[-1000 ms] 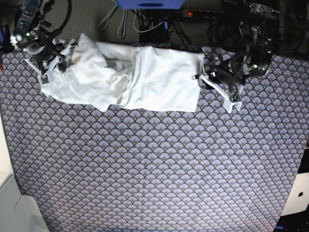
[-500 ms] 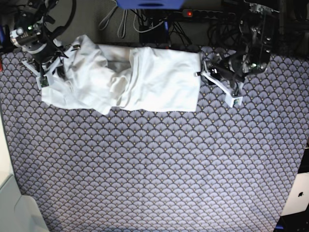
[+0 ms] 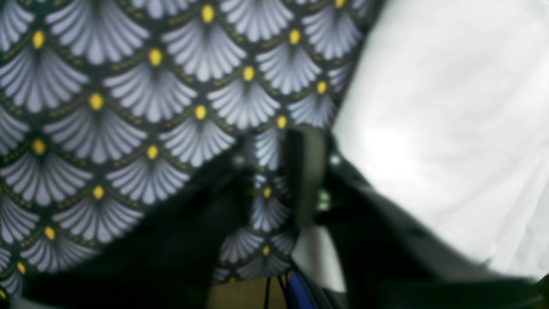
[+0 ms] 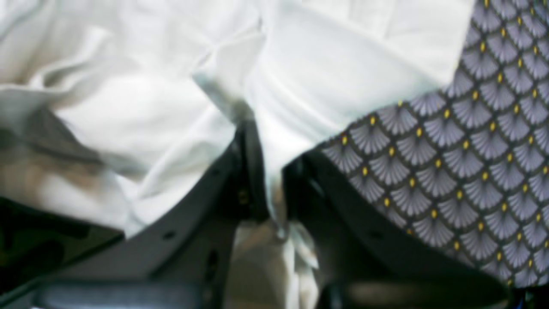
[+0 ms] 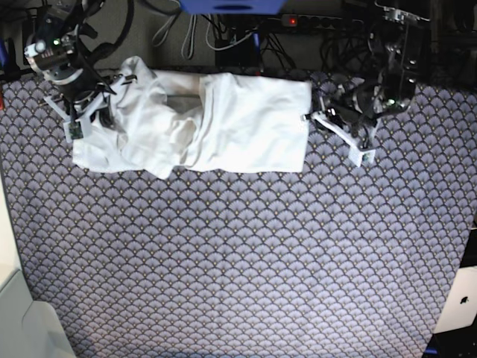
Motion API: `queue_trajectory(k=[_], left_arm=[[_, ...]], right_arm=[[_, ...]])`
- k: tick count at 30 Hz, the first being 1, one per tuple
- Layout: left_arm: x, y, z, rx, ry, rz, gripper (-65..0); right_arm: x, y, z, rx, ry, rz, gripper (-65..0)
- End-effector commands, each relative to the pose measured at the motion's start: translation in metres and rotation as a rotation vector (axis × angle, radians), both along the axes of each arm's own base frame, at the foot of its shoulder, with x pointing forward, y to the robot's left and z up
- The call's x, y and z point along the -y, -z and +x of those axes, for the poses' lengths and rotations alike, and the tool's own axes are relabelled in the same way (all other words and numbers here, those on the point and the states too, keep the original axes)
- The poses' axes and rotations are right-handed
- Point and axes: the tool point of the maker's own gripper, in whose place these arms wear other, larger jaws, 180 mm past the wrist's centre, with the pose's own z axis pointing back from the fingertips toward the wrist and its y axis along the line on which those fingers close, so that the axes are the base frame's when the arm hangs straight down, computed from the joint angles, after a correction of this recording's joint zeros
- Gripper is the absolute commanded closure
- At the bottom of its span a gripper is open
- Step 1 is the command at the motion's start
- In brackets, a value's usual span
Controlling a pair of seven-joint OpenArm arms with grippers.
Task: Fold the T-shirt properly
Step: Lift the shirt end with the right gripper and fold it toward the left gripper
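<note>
The white T-shirt [image 5: 246, 123] lies crumpled along the far side of the patterned table cover [image 5: 238, 253]. Its left part is bunched up. My right gripper [image 5: 86, 117] is at the shirt's left end and is shut on a fold of the T-shirt [image 4: 274, 107]. The cloth runs down between its fingers [image 4: 248, 171]. My left gripper [image 5: 333, 127] hovers just off the shirt's right edge. In the left wrist view the left gripper [image 3: 270, 150] has its jaws close together, with only table pattern in the slit. The T-shirt [image 3: 450, 128] lies beside them, not between them.
Cables and a power strip [image 5: 320, 21] run along the back edge behind the shirt. A white box [image 5: 26, 321] sits at the near left corner and a pale device [image 5: 462, 302] at the near right. The patterned cover stretches bare in front of the shirt.
My right gripper has shifted to the right with the shirt's left end, bunching it inward. The left gripper's jaws have closed and it has moved slightly toward the back.
</note>
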Motion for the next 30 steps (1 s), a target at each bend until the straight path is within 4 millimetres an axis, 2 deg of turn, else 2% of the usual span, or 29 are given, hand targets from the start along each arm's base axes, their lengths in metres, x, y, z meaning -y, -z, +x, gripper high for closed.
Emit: queue_trajectory(k=[1, 10, 17, 23, 26, 30], left_arm=[[0.001, 0.0, -0.003, -0.015, 0.003, -0.005, -0.8], [0.001, 0.0, -0.004, -0.018, 0.004, -0.006, -0.1], [0.008, 0.001, -0.004, -0.018, 0.001, -0.019, -0.1], [0.006, 0.0, -0.004, -0.019, -0.004, -0.018, -0.1], [0.006, 0.001, -0.004, -0.018, -0.004, -0.015, -0.1], [0.005, 0.0, -0.003, -0.019, -0.007, -0.015, -0.1]], right_arm=[[-0.005, -0.013, 0.01, 0.062, -0.014, 0.01, 0.0], [-0.051, -0.014, 0.019, 0.076, -0.107, 0.086, 0.0], [-0.115, -0.024, 0.022, 0.105, -0.275, 0.156, 0.0], [-0.174, -0.039, 0.022, 0.142, -0.435, 0.23, 0.0], [-0.191, -0.05, 0.021, 0.169, -0.474, 0.309, 0.0], [-0.202, -0.07, 0.02, 0.221, -0.529, 0.433, 0.0]])
